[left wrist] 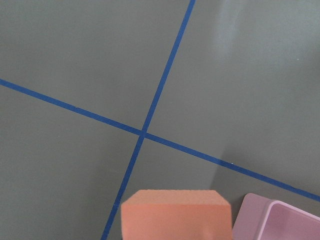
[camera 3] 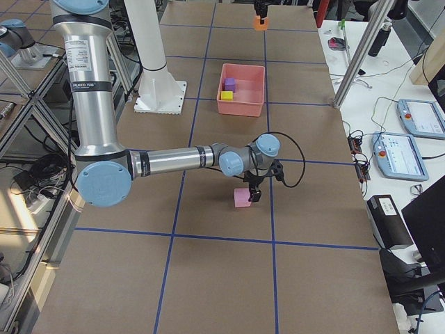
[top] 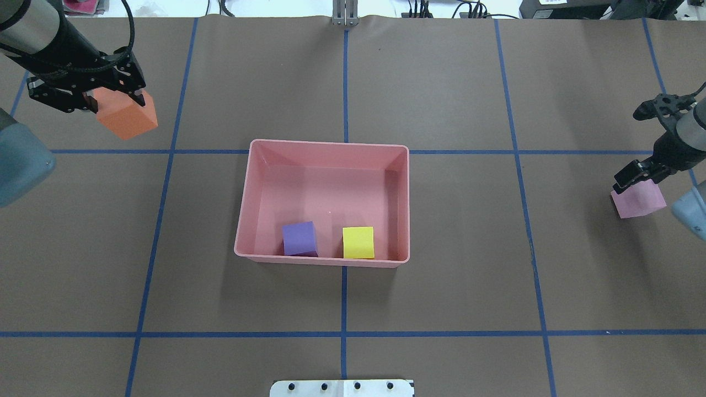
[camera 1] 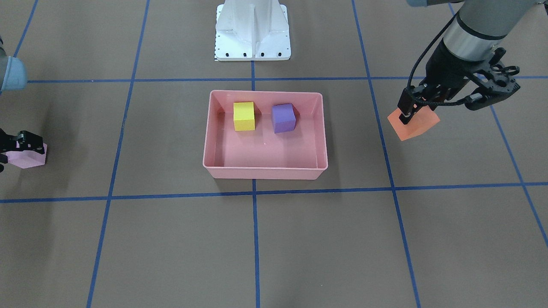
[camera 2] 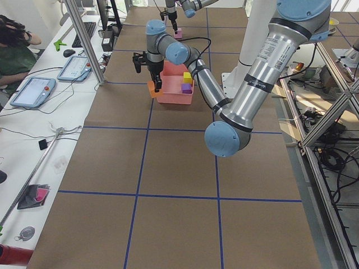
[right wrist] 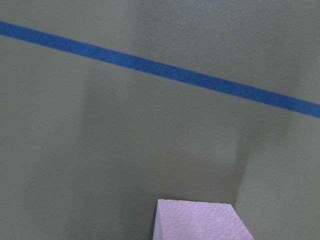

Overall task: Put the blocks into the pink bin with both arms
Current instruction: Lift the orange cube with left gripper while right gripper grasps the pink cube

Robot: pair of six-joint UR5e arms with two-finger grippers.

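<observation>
The pink bin (camera 1: 265, 173) sits at the table's middle, also in the overhead view (top: 325, 144). A yellow-green block (camera 1: 244, 116) and a purple block (camera 1: 283, 118) lie inside it, side by side at the wall nearest the robot. My left gripper (camera 1: 411, 117) is shut on the orange block (camera 1: 421, 124) and holds it above the table, beside the bin; the left wrist view shows the block (left wrist: 175, 215) and a bin corner (left wrist: 280, 220). My right gripper (top: 634, 179) is open around the light pink block (top: 640, 201), low at the table, far from the bin.
The white base pedestal (camera 1: 252, 34) stands behind the bin on the robot's side. Blue tape lines (top: 345, 331) grid the brown table cover. An operator (camera 2: 14, 56) with tablets sits at a side bench beyond the table's far edge.
</observation>
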